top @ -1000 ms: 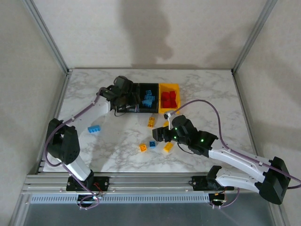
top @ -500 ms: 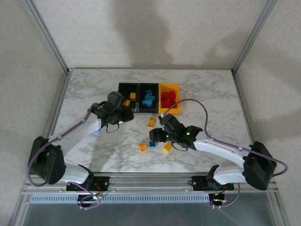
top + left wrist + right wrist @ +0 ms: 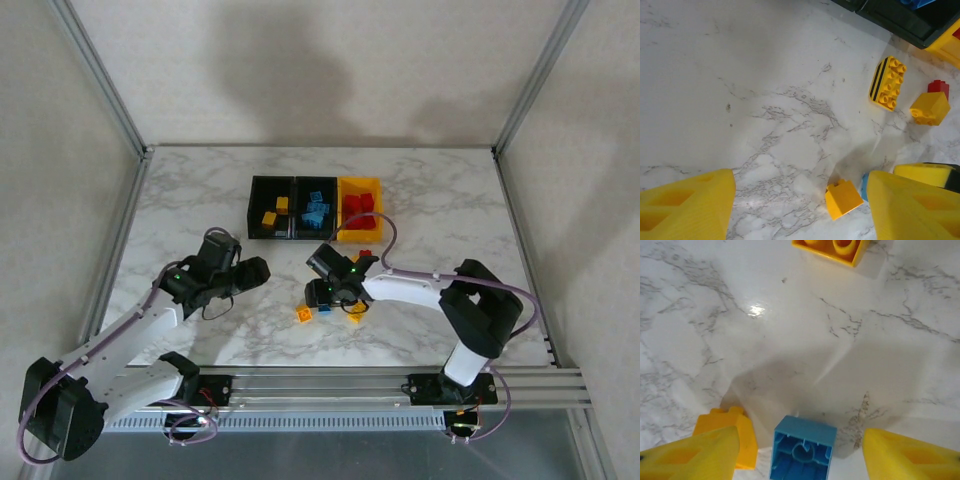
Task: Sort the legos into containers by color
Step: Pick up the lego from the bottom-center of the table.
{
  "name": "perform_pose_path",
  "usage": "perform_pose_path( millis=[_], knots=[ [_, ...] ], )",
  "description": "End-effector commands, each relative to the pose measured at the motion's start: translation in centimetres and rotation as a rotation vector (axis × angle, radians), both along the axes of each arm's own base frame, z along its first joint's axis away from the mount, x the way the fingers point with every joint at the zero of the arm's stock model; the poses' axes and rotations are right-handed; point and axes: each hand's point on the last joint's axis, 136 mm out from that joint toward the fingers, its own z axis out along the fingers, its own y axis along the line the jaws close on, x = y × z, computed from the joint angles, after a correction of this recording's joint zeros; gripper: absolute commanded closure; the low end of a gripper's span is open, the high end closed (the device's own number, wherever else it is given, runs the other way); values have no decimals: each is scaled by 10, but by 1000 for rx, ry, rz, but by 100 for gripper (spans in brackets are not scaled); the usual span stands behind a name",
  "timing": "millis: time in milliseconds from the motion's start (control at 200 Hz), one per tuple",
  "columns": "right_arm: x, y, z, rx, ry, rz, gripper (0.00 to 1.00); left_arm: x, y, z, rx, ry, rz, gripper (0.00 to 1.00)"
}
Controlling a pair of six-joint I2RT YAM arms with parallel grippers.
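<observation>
Right tool [image 3: 800, 436] straddles the small light-blue plastic brick [image 3: 803, 452] on the white marbled worktop [image 3: 790, 340], fingers [image 3: 910, 457] apart; grab step, I'd say; next: close without nipping the neighbouring orange plastic brick [image 3: 749, 440].

No text, label, brand or number can be read on any surface. Black stripes are seen on one yellow brick [image 3: 887, 82], but no characters are formed by them.

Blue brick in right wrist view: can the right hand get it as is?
Probably yes. The right hand is open and straddles the blue brick. One orange brick sits right against one finger and might get nudged or pinched too.
</observation>
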Motion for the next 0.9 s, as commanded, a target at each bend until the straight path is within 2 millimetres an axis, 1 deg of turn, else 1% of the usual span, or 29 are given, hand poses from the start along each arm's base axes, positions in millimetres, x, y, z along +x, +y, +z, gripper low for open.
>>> perform_pose_path(
  millis=[0,80,160,240,290,365,386,456,551,651,731,796,896],
  knots=[
    [-4,3,-4,-17,32,-14,39,1,1,4,-17,-9,1,30],
    [-4,4,-8,-24,41,-17,43,1,0,2,-18,-3,0,30],
    [-4,4,-12,-30,49,-18,45,2,1,1,-18,0,2,30],
    [-7,2,-16,-39,60,-13,50,2,0,0,-21,2,4,30],
    [-8,1,-18,-49,64,-12,52,3,0,0,-24,2,5,30],
    [-9,0,-19,-58,64,-7,60,3,-1,-2,-27,4,8,30],
    [-8,0,-18,-57,63,-7,62,3,-1,-2,-27,4,9,30],
    [-6,2,-13,-50,49,-5,66,3,-1,-3,-31,6,12,30],
    [1,5,1,-47,18,1,68,4,-2,0,-48,-3,23,30],
    [14,7,18,-46,-26,-3,69,6,2,1,-55,-12,60,30],
    [31,10,35,-22,-62,-8,69,8,0,4,-77,-18,75,30],
    [50,10,48,-11,-94,-17,69,11,-3,8,-95,-25,75,30],
    [85,11,71,-1,-152,-30,69,14,-4,17,-113,-41,84,30]
  ],
)
